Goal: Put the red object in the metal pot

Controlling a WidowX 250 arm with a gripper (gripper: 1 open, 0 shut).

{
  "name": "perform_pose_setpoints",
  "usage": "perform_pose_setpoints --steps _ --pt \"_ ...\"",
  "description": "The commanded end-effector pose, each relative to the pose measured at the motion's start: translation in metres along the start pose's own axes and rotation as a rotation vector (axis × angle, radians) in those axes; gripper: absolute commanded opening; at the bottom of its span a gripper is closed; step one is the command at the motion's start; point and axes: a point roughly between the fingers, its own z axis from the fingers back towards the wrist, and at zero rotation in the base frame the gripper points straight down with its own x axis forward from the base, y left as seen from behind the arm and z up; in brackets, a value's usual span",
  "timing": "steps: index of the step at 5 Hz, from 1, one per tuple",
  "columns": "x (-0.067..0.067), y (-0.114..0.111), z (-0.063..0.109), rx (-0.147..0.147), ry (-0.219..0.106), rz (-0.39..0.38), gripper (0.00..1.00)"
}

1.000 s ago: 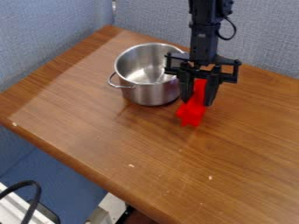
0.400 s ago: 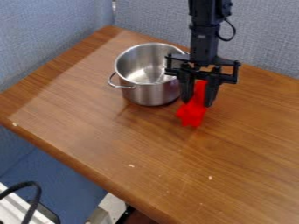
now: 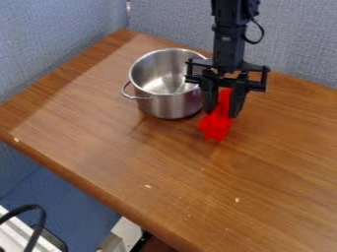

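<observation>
The red object (image 3: 219,117) stands on end on the wooden table (image 3: 118,128), tilted a little, just right of the metal pot (image 3: 166,83). My gripper (image 3: 227,99) comes down from above on a black arm and is shut on the upper end of the red object. The pot is shiny, round and empty, with a small handle on its left side. Its right rim sits close beside the gripper's left finger.
The table's front edge runs diagonally from left to bottom right. Blue wall panels stand behind the table. A black cable (image 3: 27,221) loops over a white rail at the bottom left.
</observation>
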Motion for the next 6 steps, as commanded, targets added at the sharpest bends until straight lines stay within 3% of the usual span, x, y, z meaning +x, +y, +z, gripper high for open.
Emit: perform_pose_setpoints --steps 1,6 --pt "0.004 0.002 0.025 -0.034 -0.070 0.015 0.00" --pt "-0.008 0.011 0.065 -0.060 -0.128 0.021 0.00"
